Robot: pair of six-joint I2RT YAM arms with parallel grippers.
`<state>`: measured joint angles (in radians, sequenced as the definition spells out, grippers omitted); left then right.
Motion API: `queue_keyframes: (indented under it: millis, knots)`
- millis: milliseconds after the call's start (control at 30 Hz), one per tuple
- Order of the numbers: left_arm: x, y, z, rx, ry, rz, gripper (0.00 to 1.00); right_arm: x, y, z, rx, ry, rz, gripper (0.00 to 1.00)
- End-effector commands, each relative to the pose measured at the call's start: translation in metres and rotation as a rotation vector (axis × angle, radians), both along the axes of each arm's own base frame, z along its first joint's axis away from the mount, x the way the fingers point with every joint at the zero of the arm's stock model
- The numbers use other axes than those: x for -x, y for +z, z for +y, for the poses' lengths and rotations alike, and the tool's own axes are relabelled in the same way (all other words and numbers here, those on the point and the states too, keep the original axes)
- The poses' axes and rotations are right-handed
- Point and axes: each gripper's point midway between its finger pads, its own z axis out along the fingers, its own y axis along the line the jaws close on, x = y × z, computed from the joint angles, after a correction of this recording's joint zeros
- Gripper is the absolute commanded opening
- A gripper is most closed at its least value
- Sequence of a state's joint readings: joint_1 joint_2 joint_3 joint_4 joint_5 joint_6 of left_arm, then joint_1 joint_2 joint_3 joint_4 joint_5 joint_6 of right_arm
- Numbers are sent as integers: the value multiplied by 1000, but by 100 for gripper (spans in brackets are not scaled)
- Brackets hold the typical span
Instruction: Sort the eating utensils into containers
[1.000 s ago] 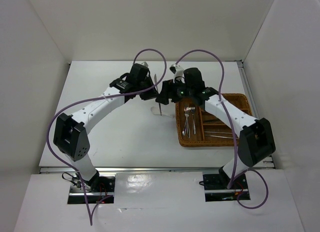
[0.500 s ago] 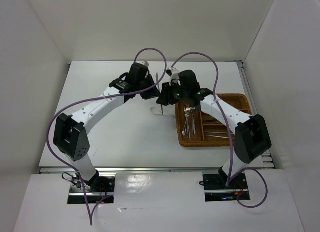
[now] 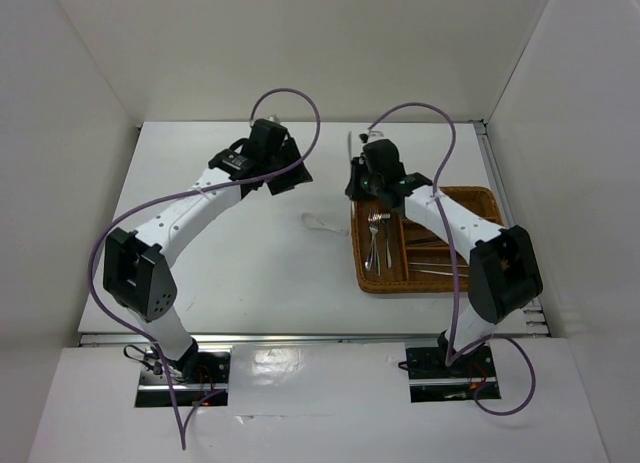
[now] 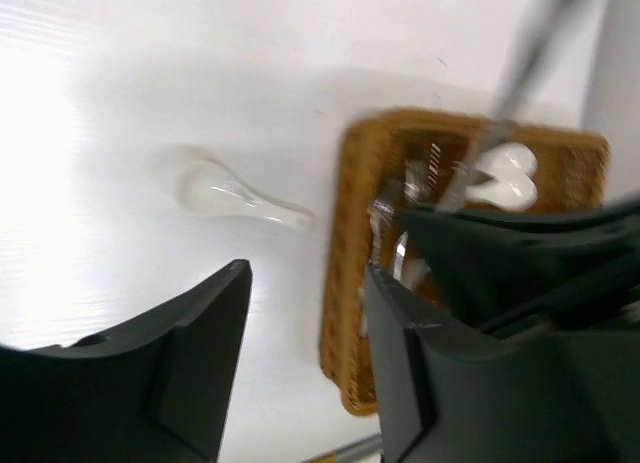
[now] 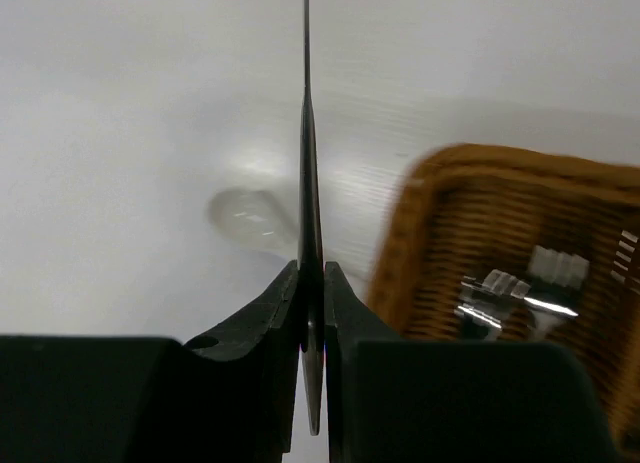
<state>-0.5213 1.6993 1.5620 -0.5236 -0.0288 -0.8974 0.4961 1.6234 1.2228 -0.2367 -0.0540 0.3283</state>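
Observation:
My right gripper (image 5: 311, 278) is shut on a slim silver knife (image 5: 310, 173), seen edge-on and sticking up between the jaws. In the top view this gripper (image 3: 356, 175) hangs by the left rim of the brown wicker tray (image 3: 486, 194), and the knife (image 3: 349, 141) points away from the arms. My left gripper (image 4: 308, 283) stands open and empty, and sits left of the right one in the top view (image 3: 291, 175). A white ceramic soup spoon (image 3: 318, 223) lies on the table just left of the tray. Forks (image 3: 377, 223) lie in the tray's left compartment.
More silver utensils (image 3: 440, 269) lie in the tray's long near section, and white spoons (image 4: 505, 178) in a far compartment. The white table (image 3: 230, 253) ends at walls at the back and on both sides. Purple cables arch over both arms.
The left gripper opened, let go of the knife and drew back to the left. The right gripper closed on the knife and carried it right, toward the tray.

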Motion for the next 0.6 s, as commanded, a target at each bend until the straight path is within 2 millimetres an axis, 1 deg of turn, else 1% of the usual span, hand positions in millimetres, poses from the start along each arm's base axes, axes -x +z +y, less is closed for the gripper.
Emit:
queue_keyframes:
  millis: [0, 33, 67, 100, 133, 167, 200, 233, 267, 300, 333, 367, 400, 433, 467, 500, 533, 567]
  knots:
    - [-6, 28, 47, -60, 158, -51, 64, -15, 16, -82, 50, -382, -10, 0]
    - [-8, 25, 57, -67, 191, -48, 66, -12, 6, -110, 66, -468, 39, 0]
    - [-10, 25, 66, -74, 214, -49, 67, -11, 8, -125, 38, -556, 57, 0]
    - [-7, 22, 74, -83, 229, -47, 72, -6, 10, -139, 27, -608, 69, 0]
    - [-9, 20, 77, -83, 239, -46, 74, 4, 1, -155, 42, -667, 117, 0]
    - [-9, 21, 83, -82, 251, -48, 74, 6, 1, -181, 0, -826, 142, 0]
    - [-8, 17, 84, -86, 251, -41, 75, 14, 0, -195, -19, -916, 173, 0]
    - [-8, 11, 90, -94, 264, -28, 75, 30, -11, -218, -4, -1016, 244, 0]
    - [-8, 11, 90, -94, 264, -28, 75, 38, -14, -228, -33, -1100, 265, 0]
    - [-9, 8, 95, -98, 274, -20, 75, 42, -16, -235, -35, -1150, 281, 0]
    - [-8, 8, 93, -92, 266, -16, 75, 58, -26, -243, -13, -1202, 322, 0]
    - [-8, 4, 91, -90, 258, -5, 75, 62, -27, -252, -25, -1260, 334, 0]
    - [-10, 5, 91, -86, 258, -13, 75, 67, -32, -257, -48, -1327, 351, 0]
    - [-10, 1, 89, -91, 245, -5, 75, 77, -37, -262, -44, -1368, 384, 0]
    - [-10, 1, 89, -91, 245, -4, 75, 77, -37, -270, -68, -1413, 383, 0]
    - [-11, -3, 89, -95, 245, 4, 77, 81, -42, -270, -89, -1439, 412, 0]
    - [-12, -3, 92, -95, 254, 4, 77, 81, -43, -272, -105, -1451, 418, 0]
    - [-12, -7, 91, -102, 239, 13, 77, 84, -49, -275, -93, -1466, 434, 0]
